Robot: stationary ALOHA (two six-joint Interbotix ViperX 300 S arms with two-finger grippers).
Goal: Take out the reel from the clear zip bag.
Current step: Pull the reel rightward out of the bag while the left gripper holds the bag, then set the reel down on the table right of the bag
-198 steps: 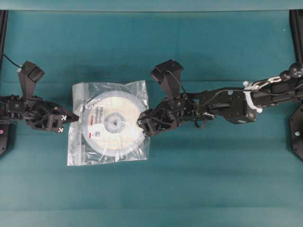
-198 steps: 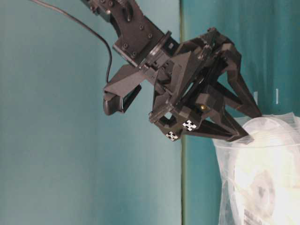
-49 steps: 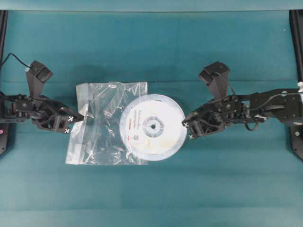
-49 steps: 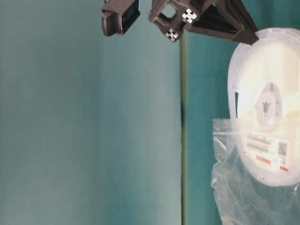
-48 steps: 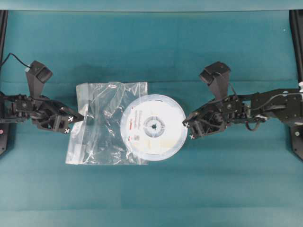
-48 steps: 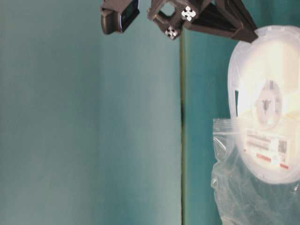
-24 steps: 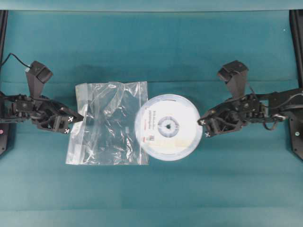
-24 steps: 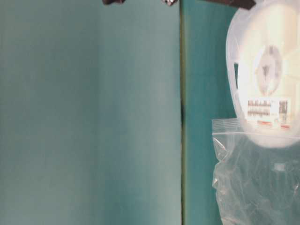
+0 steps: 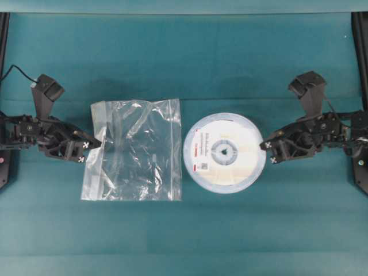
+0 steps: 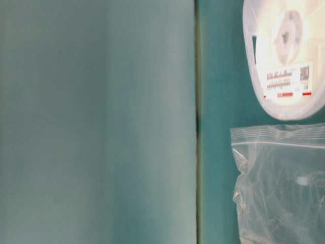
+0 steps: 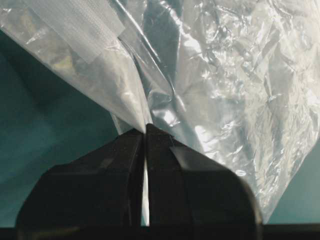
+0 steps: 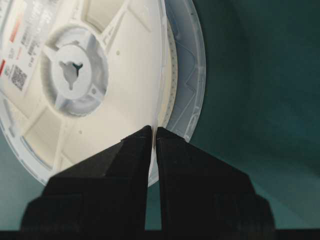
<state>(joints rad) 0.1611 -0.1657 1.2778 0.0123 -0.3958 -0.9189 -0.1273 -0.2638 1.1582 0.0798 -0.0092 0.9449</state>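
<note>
reel [image 9: 225, 152]: fully out of the bag, lying flat on the teal table [image 9: 230, 57] just right of the bag's zip edge, a narrow strip of table between them; label with red marks [image 9: 200, 151] faces the bag side
clear zip bag [image 9: 133, 150]: crinkled and flat, lying left of the reel, zip strip along its right edge in the overhead view
left gripper [image 9: 95, 144]: jaws pressed together on the bag's left edge — the left wrist view shows the plastic film pinched between the two black fingers [image 11: 120, 165]
right gripper [image 9: 265, 146]: jaws nearly closed, clamping the thin upper flange at the reel's right rim — the right wrist view shows the rim caught between the fingertips [image 12: 172, 160]
table-level view: reel at top right, bag's zip edge just below it, no gripper in sight
</note>
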